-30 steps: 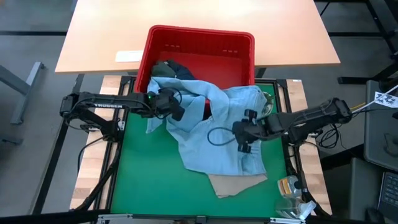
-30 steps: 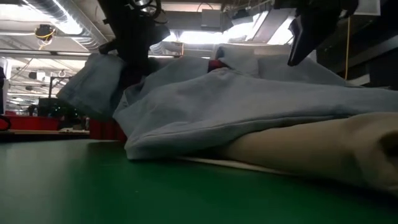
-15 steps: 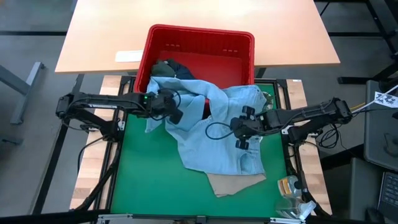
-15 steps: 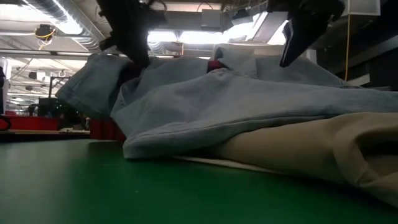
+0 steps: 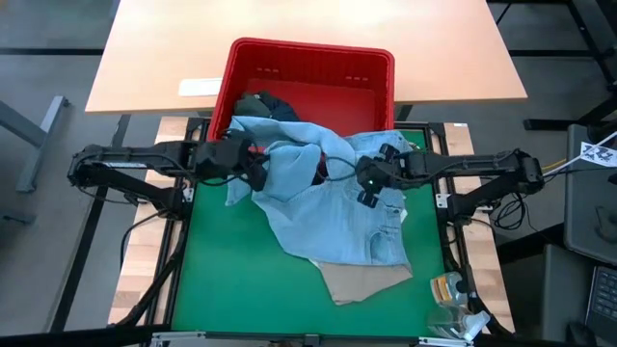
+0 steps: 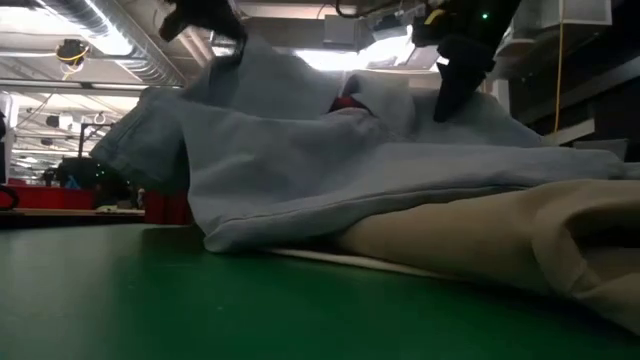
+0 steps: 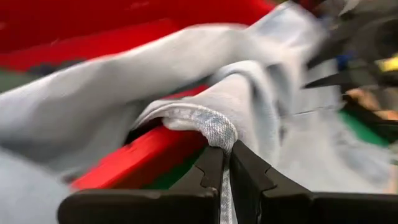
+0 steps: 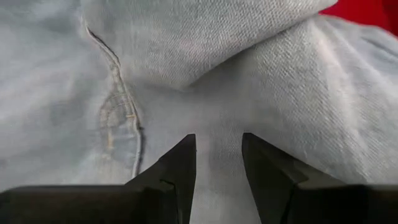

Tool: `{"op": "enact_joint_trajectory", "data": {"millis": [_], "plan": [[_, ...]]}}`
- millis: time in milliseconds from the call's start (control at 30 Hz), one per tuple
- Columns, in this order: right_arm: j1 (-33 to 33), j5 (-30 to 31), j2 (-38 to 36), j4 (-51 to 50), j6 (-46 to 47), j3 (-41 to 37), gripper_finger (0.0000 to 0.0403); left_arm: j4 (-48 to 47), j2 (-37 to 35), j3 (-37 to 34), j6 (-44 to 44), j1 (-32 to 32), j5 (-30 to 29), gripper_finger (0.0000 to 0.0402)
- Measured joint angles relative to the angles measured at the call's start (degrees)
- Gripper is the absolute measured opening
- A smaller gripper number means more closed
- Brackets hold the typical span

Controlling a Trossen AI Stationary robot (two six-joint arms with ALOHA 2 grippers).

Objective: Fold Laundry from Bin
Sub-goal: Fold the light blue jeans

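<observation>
The red bin [image 5: 310, 50] stands at the far edge of the green mat [image 5: 227, 280], with a dark garment [image 5: 262, 104] inside it. A pair of light blue jeans [image 5: 333, 217] spills from the bin's near rim onto the mat. It lies over a beige garment [image 5: 362, 281]. My left gripper [image 5: 256, 168] is shut on the jeans' left part, above the bin's near left corner. My right gripper [image 5: 366, 189] is open over the jeans' right part [image 8: 217, 93], fingers slanting down. Whether it touches the cloth does not show. My left gripper pinches a seamed edge of the jeans [image 7: 216, 129] between its two shut fingers [image 7: 210, 169], coming from the table's left and slanting down. The cloth rises to the fingers from the pile and is raised above the bin's rim. The rest of the jeans lies on the mat.
A wooden table [image 5: 289, 24] stands beyond the bin with a white slip [image 5: 201, 88] on it. Clear plastic items [image 5: 451, 294] lie at the mat's near right corner. The mat's near left part is bare green.
My left gripper has risen and drawn back toward the table's left, still shut, lifting the jeans' left part higher; the jeans' lower part stays on the mat. My right gripper, still open, has gone toward the bin and slightly left over the jeans.
</observation>
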Motion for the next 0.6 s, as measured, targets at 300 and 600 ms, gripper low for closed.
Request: {"op": "enact_joint_trajectory", "data": {"millis": [300,600], "plan": [[-4.9,-3.6,2.4,1.4,-0.1,0.0,0.0133,4.3,-4.3,0.0,6.7,-5.0,8.7,0.0010],[-5.5,-3.1,2.9,1.9,-0.1,0.0,0.0133,4.2,-6.6,0.0,8.2,-10.5,20.4,0.0010]]}}
